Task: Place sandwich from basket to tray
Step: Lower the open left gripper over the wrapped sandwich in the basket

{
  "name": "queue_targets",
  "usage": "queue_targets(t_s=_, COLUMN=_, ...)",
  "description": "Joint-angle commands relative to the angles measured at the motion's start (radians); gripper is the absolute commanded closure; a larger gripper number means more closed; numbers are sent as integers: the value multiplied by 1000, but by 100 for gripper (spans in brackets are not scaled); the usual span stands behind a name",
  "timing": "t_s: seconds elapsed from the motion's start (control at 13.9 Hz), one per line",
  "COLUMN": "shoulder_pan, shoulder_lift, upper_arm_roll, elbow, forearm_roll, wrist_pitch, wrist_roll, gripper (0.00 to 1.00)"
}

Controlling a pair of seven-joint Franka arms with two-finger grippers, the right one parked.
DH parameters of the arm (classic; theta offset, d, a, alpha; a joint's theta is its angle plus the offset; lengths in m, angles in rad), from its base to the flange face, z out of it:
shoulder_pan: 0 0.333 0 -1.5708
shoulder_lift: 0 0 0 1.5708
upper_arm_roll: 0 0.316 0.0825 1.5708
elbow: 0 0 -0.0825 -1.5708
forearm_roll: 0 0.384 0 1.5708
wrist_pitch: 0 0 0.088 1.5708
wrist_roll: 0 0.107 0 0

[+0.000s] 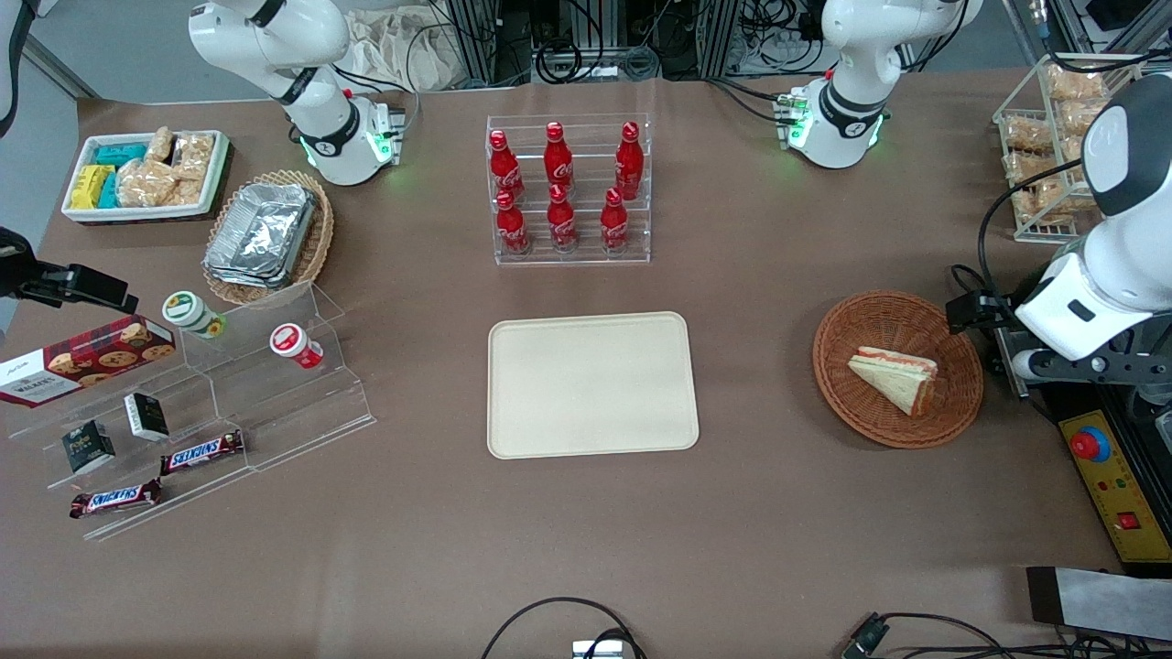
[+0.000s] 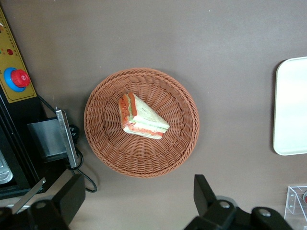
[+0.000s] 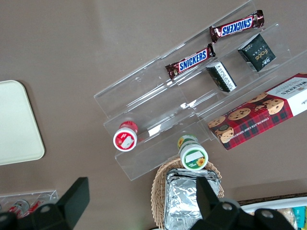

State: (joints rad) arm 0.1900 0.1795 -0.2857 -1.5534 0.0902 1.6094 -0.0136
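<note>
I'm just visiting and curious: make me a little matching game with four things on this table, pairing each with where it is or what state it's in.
Things:
1. triangular white-bread sandwich
2. flat cream rectangular tray
3. round reddish-brown wicker basket
4. left arm's gripper

Places or states:
A. nothing on it
B. open, up above the basket
C. holds the sandwich
D. lying in the basket

Pairs: 1-D, 2-A, 3-C, 4-B
</note>
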Motion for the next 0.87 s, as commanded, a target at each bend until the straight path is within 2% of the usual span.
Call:
queue_targets(t_s=0.0, shoulder_pan=-4, shoulder_lift=12, upper_arm_roll=-4, elbow=27, forearm_roll=19, wrist_pitch=-28, wrist_roll=-17, gripper=0)
queue_targets(t_s=0.43, shoulder_pan=0, shoulder_lift=34, upper_arm_roll=-1, elbow=7, forearm_roll=23, wrist_pitch=-42, wrist_roll=-49, gripper=0)
queue_targets(t_s=0.58, shoulder_pan=12, shoulder_lift=35, upper_arm_roll=11, elbow=-40, forearm_roll=5, wrist_pitch=-23, wrist_roll=-77, gripper=0)
queue_targets(t_s=0.79, shoulder_pan=60, shoulder_lift=5, upper_arm_roll=13, elbow=-218, forearm_roll=-15, wrist_pitch=162, wrist_roll=-230, gripper=0)
